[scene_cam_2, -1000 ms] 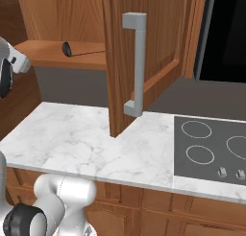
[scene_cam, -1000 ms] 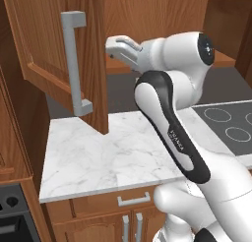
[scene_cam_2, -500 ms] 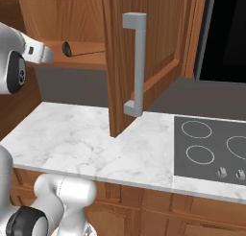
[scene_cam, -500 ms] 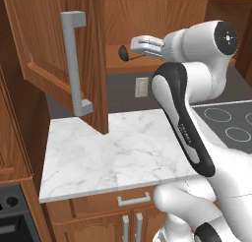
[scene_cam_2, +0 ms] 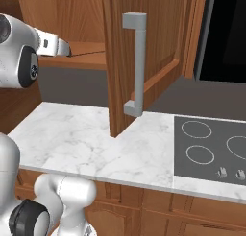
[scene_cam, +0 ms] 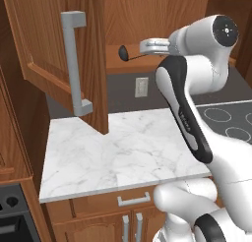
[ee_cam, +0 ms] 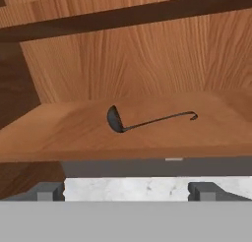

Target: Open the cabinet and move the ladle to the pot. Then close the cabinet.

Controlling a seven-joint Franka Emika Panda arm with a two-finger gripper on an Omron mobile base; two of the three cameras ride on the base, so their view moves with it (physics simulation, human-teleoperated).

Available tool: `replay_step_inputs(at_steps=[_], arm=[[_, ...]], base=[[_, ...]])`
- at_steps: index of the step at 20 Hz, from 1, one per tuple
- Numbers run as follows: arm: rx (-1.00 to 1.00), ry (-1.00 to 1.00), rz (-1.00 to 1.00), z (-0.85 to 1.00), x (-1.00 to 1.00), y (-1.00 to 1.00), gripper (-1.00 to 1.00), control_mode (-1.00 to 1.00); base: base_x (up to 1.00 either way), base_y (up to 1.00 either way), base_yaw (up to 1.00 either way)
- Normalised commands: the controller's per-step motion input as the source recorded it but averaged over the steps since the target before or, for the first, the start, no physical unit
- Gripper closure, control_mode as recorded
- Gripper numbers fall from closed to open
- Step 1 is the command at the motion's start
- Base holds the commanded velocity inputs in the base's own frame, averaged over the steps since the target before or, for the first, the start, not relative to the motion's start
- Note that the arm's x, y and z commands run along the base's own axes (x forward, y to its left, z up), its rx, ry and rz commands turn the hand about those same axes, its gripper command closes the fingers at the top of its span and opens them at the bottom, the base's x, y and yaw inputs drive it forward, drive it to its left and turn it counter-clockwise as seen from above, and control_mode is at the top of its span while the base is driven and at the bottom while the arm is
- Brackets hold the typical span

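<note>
1. Left base view – the cabinet (scene_cam: 54, 64) door hangs open; the gripper (scene_cam: 147, 45) reaches toward its shelf, just beside the ladle (scene_cam: 124, 52).
2. Right base view – the cabinet door juts over the marble counter (scene_cam_2: 86, 144).
3. Hand view – jaws spread wide, holding nothing; the ladle lies on the cabinet shelf, apart from the fingertips (ee_cam: 47, 191).

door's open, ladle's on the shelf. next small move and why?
Probably ease the end effector forward into the cabinet toward the ladle, aiming at its thin handle. The door is swung open, the ladle lies flat on the bottom shelf with its bowl to the hand view's left, and the open fingers sit short of the shelf edge, touching nothing.
</note>
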Motion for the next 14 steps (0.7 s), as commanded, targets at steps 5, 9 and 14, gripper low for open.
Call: replay_step_inputs(at_steps=[5, 9, 14], arm=[[-0.01, 0.00, 0.00, 0.00, 0.16, 0.00, -1.00, -1.00], [0.00, 0.00, 0.00, -0.01, 0.25, 0.01, -1.00, -1.00], [0.00, 0.03, 0.00, -0.20, 0.37, 0.01, -1.00, -1.00]], base=[[0.00, 0.00, 0.00], [0.00, 0.00, 0.00], [0.00, 0.00, 0.00]])
